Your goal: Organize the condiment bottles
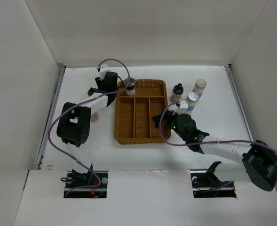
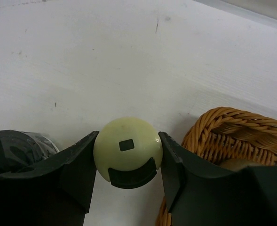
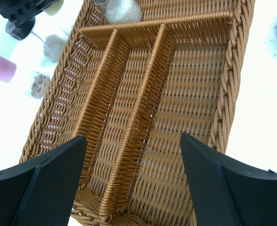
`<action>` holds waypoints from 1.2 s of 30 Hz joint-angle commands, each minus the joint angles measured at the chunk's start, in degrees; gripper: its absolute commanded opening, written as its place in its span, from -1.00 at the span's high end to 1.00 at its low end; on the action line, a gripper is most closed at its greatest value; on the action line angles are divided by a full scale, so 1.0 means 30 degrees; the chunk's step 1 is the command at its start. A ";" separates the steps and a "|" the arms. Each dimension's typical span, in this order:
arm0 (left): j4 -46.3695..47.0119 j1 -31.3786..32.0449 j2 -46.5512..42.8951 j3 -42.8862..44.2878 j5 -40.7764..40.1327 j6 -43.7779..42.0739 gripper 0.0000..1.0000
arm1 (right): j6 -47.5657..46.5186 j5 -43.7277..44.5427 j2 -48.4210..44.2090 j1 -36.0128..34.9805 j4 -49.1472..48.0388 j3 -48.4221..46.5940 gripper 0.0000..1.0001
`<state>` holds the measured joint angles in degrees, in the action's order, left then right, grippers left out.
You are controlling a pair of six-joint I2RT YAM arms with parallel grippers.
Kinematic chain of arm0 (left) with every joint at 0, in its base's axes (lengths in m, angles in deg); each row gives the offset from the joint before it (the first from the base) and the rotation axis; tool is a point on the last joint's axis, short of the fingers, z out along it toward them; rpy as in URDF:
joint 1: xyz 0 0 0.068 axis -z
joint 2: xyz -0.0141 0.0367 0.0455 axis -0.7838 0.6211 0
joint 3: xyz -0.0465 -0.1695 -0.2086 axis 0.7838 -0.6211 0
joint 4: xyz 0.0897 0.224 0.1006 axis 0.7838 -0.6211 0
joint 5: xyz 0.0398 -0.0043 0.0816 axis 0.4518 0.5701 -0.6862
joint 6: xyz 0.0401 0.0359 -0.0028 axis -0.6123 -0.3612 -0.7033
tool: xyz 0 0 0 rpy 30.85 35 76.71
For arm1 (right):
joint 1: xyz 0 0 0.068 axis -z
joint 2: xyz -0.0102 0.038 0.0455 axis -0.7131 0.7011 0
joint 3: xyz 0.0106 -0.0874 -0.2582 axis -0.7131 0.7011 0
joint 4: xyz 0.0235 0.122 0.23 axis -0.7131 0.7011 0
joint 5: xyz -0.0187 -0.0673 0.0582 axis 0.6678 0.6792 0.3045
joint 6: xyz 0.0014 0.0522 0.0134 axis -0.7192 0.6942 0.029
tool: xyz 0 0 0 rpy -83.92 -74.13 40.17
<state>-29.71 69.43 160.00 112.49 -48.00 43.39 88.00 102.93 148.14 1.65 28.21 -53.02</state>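
Observation:
My left gripper [image 2: 128,143] is shut on the pale yellow cap [image 2: 127,146] of a small bottle, just outside the brown wicker tray [image 2: 232,129] at its far left corner. A black-capped bottle [image 2: 16,150] stands close on its left. In the top view the left gripper [image 1: 111,86] sits beside a clear jar [image 1: 130,87] standing in the tray's far compartment. My right gripper [image 3: 133,160] hangs open over the tray's long compartments [image 3: 176,94] with nothing between its fingers. A black-capped bottle [image 1: 177,92] and two taller blue-labelled bottles [image 1: 200,87] [image 1: 192,100] stand right of the tray.
A pink-capped jar [image 3: 2,68] and another small jar [image 3: 39,85] sit on the table left of the tray [image 1: 140,134]. White walls enclose the table on three sides. The left arm's elbow [image 1: 73,125] lies near the tray's left side.

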 commanded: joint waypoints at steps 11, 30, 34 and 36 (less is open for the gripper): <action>0.1694 0.2362 -0.7537 -0.3793 -0.1151 0.0494 0.37 | 0.0096 -0.0176 -0.0202 0.0095 -0.1202 -0.0132 -0.74; 0.2017 0.5586 -0.5317 -0.4972 0.0283 0.1933 0.35 | 0.0154 0.0000 -0.0144 0.0241 -0.1407 0.0014 -0.73; 0.1958 0.5937 -0.4553 -0.5058 -0.0509 0.1816 0.29 | 0.0067 0.0000 -0.0143 0.0271 -0.1260 -0.0103 -0.73; 0.2073 0.6141 -0.4464 -0.5145 -0.0334 0.1816 0.05 | 0.0183 -0.0116 -0.0057 0.0300 -0.1378 -0.0015 -0.73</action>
<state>-24.84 86.74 146.64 95.44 -48.52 48.49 88.03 102.63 148.57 2.02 27.97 -53.02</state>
